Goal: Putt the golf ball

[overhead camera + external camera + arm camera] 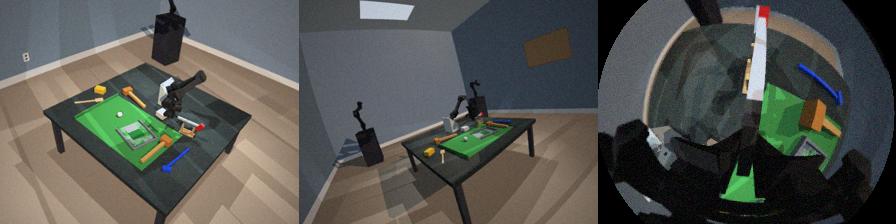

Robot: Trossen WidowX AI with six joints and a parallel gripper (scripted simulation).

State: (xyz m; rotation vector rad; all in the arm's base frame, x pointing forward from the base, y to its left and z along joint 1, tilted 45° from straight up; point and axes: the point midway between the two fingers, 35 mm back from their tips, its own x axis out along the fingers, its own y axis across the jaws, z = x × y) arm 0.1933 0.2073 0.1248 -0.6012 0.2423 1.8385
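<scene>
My gripper (170, 115) (747, 132) is shut on the dark grip end of the red putter. The putter's white shaft (186, 121) (758, 65) points away from the fingers, and its red head (200, 127) (481, 114) (764, 16) is at the far end. The putter is held above the wooden stand (187, 131) (479, 122) (746, 80). The white golf ball (119, 114) (465, 139) rests on the green mat (103, 116) (455, 146). The grey-walled frame (144, 144) holds a pale ramp (131, 127) and the dark raised green (137, 134). The ball is outside the frame, on its ramp side.
An orange mallet (152, 152) (812, 116) lies across the mat's near end, with a blue putter (177, 159) (820, 82) beside it. Another orange mallet (134, 97), a yellow block (99, 89) and a small wooden mallet (90, 101) lie around the mat. A white block (161, 114) is near the arm.
</scene>
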